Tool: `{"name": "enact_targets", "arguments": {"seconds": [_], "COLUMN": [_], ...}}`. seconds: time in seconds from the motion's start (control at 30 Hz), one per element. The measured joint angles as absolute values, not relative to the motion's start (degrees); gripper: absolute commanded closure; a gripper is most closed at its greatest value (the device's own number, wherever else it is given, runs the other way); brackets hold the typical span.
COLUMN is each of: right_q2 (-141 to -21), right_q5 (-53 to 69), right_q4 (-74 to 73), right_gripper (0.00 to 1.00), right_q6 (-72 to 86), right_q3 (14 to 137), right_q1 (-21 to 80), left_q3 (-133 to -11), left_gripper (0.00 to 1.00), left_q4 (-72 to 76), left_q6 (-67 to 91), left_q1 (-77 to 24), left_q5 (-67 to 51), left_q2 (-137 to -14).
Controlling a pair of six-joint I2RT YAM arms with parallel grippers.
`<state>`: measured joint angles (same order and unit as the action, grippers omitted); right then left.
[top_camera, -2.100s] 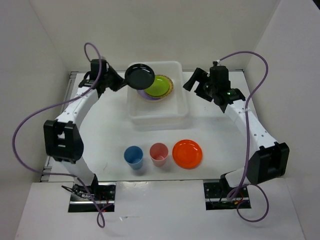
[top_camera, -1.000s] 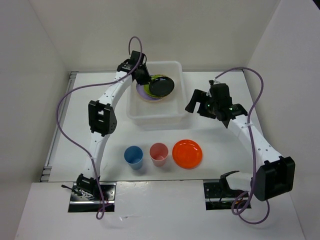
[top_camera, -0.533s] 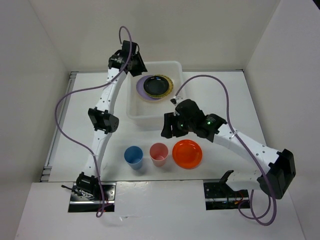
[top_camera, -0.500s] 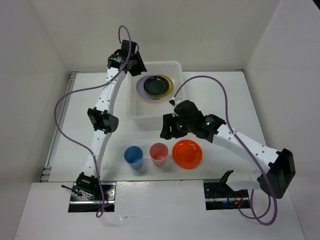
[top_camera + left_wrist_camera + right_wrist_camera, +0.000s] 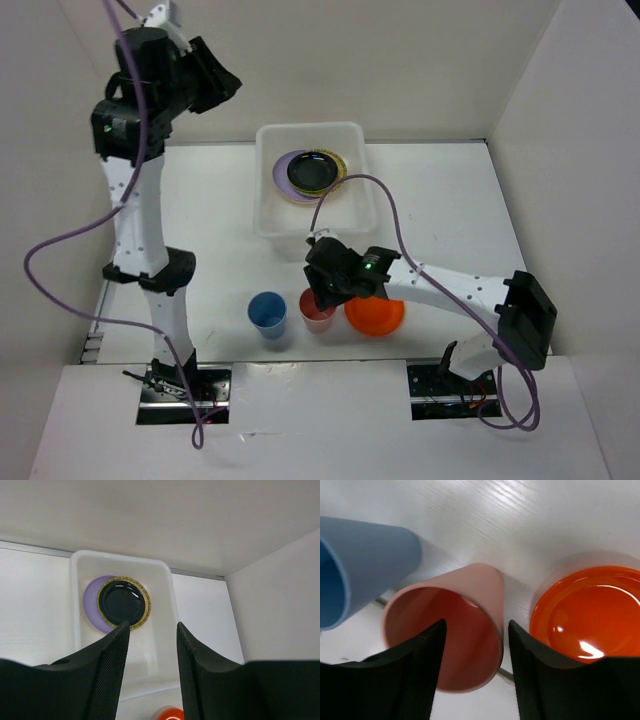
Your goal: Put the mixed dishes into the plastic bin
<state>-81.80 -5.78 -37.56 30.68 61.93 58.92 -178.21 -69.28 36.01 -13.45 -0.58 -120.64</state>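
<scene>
At the far left, the left hand (image 5: 152, 630) is raised high above the bench (image 5: 210, 240), its fingers (image 5: 107, 670) apart with nothing between them. The wrist view looks down past them onto the plastic bin (image 5: 162, 630).

On the near part of the bench the blue cup (image 5: 267, 311) stands upright. Its left side is cut off in the right wrist view.

The bin sits far of the cups. Inside it the glossy black plate (image 5: 312, 170) lies on top of a stack. Only a thin rim of the tan woven-patterned plate (image 5: 145, 605) shows around it, and a crescent of the lilac plate (image 5: 92, 592) shows at the left. Anything lower in the stack is hidden.

The pink-red cup (image 5: 470, 587) stands just right of the blue one. The right hand (image 5: 477, 625) is low over it and hides part of it from above. Its fingers are apart. One is over the mouth and one is outside the right wall. I cannot tell whether they touch it.

The bright orange plate (image 5: 378, 314) lies flat just right of that cup, partly covered by the arm.
</scene>
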Motion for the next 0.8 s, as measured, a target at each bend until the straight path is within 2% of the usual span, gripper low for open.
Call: {"name": "enact_targets", "arguments": {"seconds": [0.07,0.1,0.17,0.2,0.23,0.33,0.47,0.67,0.8], "right_q2": [-83.8,-85.0,-87.9,-88.8,-89.6,-90.0,-90.1,-89.9,-88.5], "right_q5": [-8.7,-10.0,-12.6,-13.4,-14.3,-16.5,-19.2,-23.4,-22.9], "right_q4": [-38.9,-39.2,-40.1,-40.3,-40.7,-42.2,-46.3,-55.2,-56.1], "right_gripper": [0.52,0.66,0.80,0.93,0.98,1.00,1.00,1.00,1.00], "right_q6": [31.0,31.2,32.1,32.2,32.4,33.5,34.2,33.8,30.2], "right_q3": [62.6,63.1,64.2,64.4,64.7,65.9,69.0,81.3,92.2], "right_q1": [60.6,61.4,63.0,63.4,63.9,64.6,64.8,63.2,55.9], "left_q3": [-174.6,-173.4,-170.3,-169.2,-167.5,-162.6,-149.9,-116.8,-101.6], "left_gripper": [0.49,0.49,0.49,0.47,0.47,0.47,0.47,0.47,0.47], "left_q4": [-70.1,-70.8,-71.5,-71.9,-72.1,-73.0,-72.4,-62.7,-55.5], "left_q6": [34.8,34.4,34.1,33.9,33.4,33.0,32.7,31.7,31.7], "left_q1": [-13.2,-13.3,-14.0,-14.1,-14.4,-15.1,-15.7,-15.4,-15.1], "left_q5": [-0.2,0.0,0.6,0.7,0.9,1.7,2.9,2.8,0.7], "left_q2": [-114.5,-112.2,-107.9,-106.5,-105.0,-101.9,-96.0,-77.9,-65.3]}}
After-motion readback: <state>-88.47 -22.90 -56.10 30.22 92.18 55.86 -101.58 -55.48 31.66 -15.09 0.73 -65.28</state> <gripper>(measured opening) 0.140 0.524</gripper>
